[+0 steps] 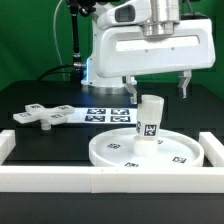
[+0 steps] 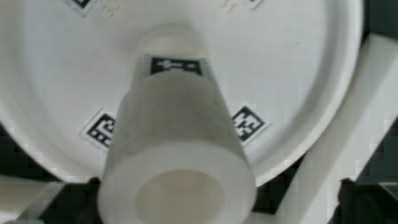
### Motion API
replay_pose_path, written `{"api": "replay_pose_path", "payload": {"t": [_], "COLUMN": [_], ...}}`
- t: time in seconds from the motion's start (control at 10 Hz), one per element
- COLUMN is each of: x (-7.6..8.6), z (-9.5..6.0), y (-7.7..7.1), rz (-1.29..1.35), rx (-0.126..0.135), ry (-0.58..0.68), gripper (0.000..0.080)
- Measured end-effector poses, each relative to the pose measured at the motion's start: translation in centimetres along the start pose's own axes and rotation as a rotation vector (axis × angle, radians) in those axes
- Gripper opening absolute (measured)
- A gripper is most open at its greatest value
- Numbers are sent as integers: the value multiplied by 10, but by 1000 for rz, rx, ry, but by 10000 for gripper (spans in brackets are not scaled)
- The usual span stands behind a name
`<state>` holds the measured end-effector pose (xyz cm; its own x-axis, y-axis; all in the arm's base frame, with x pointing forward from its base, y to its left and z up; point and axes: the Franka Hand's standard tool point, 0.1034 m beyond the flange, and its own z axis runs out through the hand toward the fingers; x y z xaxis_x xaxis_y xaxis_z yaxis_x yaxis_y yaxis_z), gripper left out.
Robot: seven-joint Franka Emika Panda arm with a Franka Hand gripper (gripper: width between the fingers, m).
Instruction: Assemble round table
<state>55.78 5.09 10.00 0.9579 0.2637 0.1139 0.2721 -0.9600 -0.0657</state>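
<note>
The large rimmed round disc [image 1: 140, 150] lies flat on the table near the front. The short cylindrical leg [image 1: 150, 118] stands upright on its middle, with a tag on its side. My gripper [image 1: 158, 88] hangs just above the leg, open, with its two fingers spread wide to either side and touching nothing. The wrist view looks straight down on the leg's top end [image 2: 178, 188] with the disc [image 2: 196, 40] and its tags behind; my fingertips do not show clearly there. The flat cross-shaped base [image 1: 40, 115] lies on the table at the exterior view's left.
The marker board [image 1: 105, 113] lies flat behind the disc. Long white border rails run along the front [image 1: 100, 180] and up both sides [image 1: 214, 150]. The robot's base [image 1: 100, 72] stands at the back in front of a green curtain.
</note>
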Motion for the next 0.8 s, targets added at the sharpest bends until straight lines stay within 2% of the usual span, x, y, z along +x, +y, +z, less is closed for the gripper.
{"api": "replay_pose_path", "payload": {"t": [0.2,0.5,0.8], "x": [-2,-4,-5], "z": [1,1,2], "y": [9,23,23], "rz": [-99,-122,-123], "rx": [-16,-18,-18], "ry": [-109,-100,-102], "gripper": [649,649,649]}}
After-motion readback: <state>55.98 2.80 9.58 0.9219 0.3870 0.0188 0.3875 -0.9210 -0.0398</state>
